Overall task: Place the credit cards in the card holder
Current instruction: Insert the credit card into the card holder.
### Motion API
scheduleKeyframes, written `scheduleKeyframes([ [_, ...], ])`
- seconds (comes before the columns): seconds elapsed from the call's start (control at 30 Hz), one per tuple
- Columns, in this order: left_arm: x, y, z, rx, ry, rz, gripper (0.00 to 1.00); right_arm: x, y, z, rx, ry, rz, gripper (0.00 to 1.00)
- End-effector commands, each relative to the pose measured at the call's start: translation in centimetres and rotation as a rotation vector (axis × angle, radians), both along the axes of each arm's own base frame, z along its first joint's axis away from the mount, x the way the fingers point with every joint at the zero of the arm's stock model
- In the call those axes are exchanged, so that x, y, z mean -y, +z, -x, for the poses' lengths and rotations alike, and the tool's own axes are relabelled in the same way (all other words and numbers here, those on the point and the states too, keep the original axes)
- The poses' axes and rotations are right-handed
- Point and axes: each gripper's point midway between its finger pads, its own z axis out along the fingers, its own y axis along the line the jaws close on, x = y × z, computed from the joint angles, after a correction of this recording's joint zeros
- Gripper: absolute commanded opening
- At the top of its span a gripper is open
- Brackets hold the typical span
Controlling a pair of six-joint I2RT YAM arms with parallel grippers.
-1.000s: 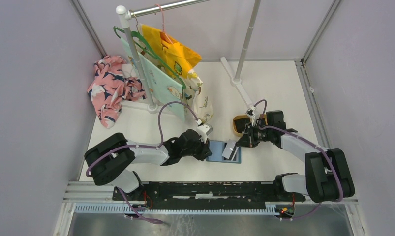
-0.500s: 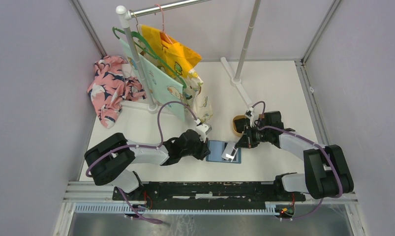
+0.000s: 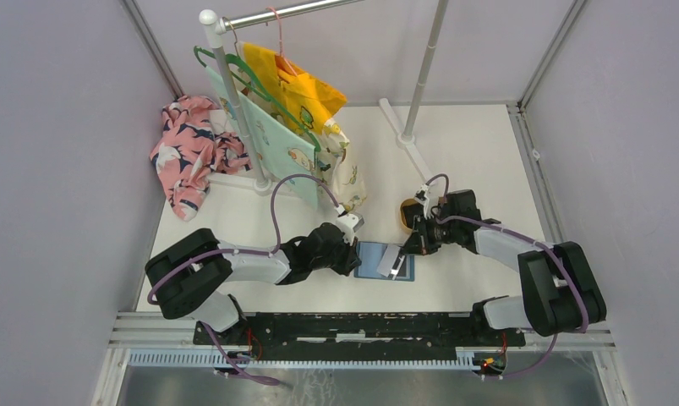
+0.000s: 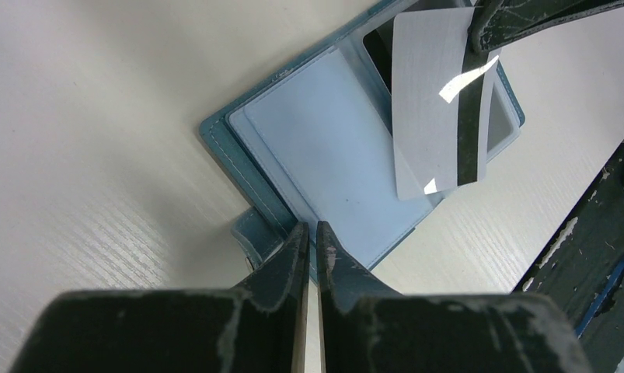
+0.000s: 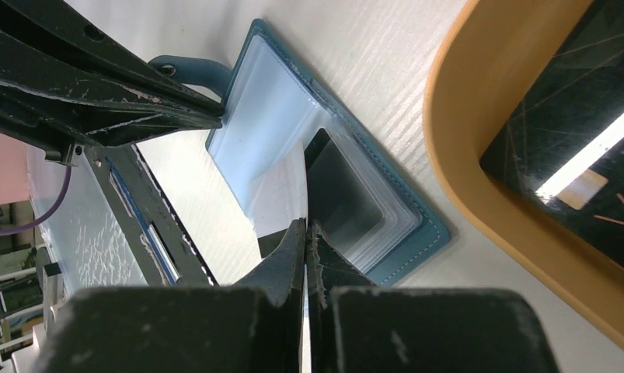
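Note:
The teal-blue card holder (image 3: 372, 261) lies open on the table. My left gripper (image 4: 309, 233) is shut at its left edge beside the snap tab (image 4: 250, 233), holding it flat. One of the credit cards (image 4: 429, 101), white-backed with a black stripe, hangs tilted over the holder's right half. My right gripper (image 5: 305, 227) is shut on that card (image 5: 289, 183), which shows nearly edge-on here. Its front edge meets the stacked slots (image 5: 355, 202), where a dark surface shows. Another black credit card (image 5: 580, 132) lies in the tan tray (image 5: 464, 155).
The tan tray (image 3: 406, 216) sits just beyond the right gripper (image 3: 408, 245). A clothes rack post (image 3: 234, 110) with hanging garments and a pink floral cloth (image 3: 188, 152) stand at the far left. A second rack foot (image 3: 407, 139) is at the back.
The right gripper has shifted slightly left and away, bringing the card lower over the holder's right half. The left gripper has not moved.

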Motion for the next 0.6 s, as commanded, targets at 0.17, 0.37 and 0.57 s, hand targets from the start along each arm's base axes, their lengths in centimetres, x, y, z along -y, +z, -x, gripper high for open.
scheduleKeyframes([
  [0.17, 1.0, 1.2, -0.7, 0.032, -0.01, 0.037, 0.13, -0.3, -0.5, -0.8, 0.016, 0.016, 0.05, 0.0],
  [0.37, 1.1, 1.3, -0.6, 0.041, -0.028, 0.038, 0.13, -0.7, -0.8, -1.2, -0.036, 0.049, 0.071, 0.0],
  [0.57, 1.2, 1.4, -0.7, 0.051, -0.035, 0.037, 0.13, -0.8, -1.0, -1.6, -0.09, 0.073, 0.092, 0.0],
])
